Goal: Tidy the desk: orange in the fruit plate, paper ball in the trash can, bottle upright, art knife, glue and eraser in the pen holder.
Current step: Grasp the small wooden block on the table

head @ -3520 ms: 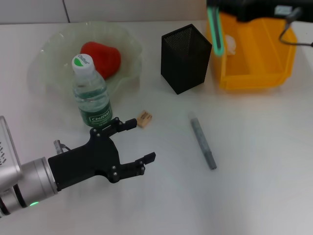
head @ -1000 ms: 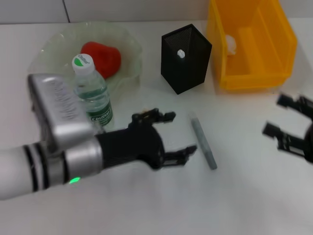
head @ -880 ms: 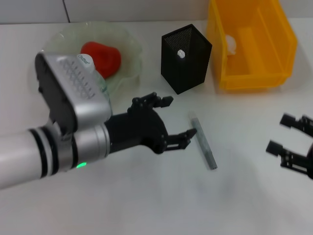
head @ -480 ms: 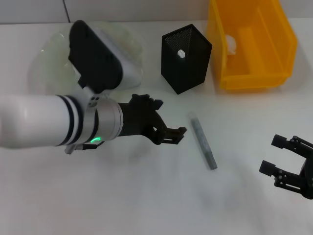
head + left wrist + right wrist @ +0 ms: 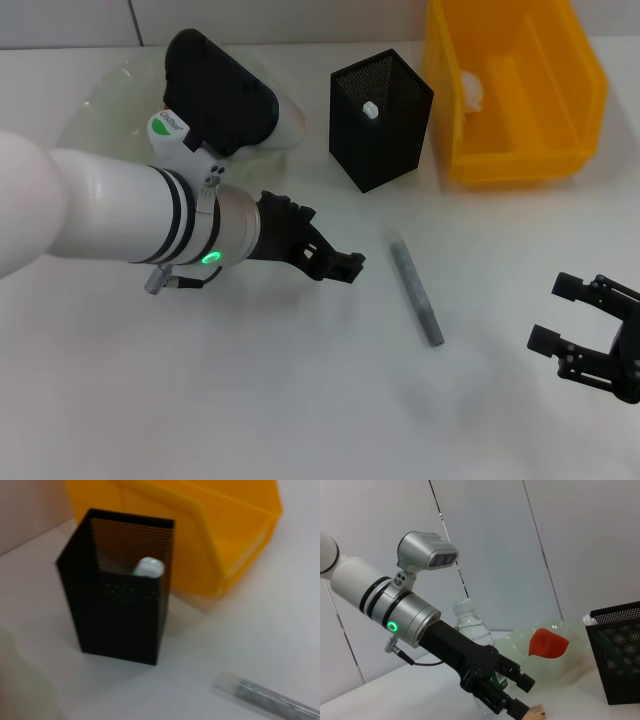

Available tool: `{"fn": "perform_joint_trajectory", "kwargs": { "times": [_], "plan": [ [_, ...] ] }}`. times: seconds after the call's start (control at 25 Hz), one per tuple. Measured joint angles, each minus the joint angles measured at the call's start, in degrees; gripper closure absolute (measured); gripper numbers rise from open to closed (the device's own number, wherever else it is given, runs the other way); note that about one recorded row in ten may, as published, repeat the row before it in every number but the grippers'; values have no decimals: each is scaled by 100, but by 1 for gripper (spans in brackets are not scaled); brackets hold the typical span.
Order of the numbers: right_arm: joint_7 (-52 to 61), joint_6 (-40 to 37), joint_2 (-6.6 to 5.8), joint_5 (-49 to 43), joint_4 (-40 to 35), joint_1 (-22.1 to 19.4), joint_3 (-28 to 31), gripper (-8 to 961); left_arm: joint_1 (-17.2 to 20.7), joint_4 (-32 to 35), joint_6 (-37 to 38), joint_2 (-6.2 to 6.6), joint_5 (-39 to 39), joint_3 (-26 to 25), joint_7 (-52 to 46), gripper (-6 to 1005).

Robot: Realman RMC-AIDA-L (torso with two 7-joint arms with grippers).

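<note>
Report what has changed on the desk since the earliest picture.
The left claw swung from beside the bottle across and down to the eraser. The right claw left the yellow bin and dropped to the near right, open. The glue now stands in the pen holder. Bottle, art knife and bin stayed put.

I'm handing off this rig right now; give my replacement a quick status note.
Left gripper: low over the eraser, beside the upright bottle; grasp not confirmed.
Right gripper: open, idle at the table's near right.
Done: red fruit in the fruit plate, paper ball in the yellow bin, a white-capped item in the pen holder.
Left: eraser and the grey art knife, lying on the table, into the holder.
</note>
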Motion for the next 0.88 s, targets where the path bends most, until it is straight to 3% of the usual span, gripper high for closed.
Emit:
{"fn": "perform_joint_trajectory", "kwargs": {
  "times": [0.4, 0.88],
  "plan": [
    [16, 25, 6, -41, 75, 55, -6, 135, -145, -501, -278, 4, 25, -251, -157, 157],
    [27, 28, -1, -86, 159, 118, -6, 135, -261, -830, -339, 4, 22, -207, -138, 157]
  ]
}}
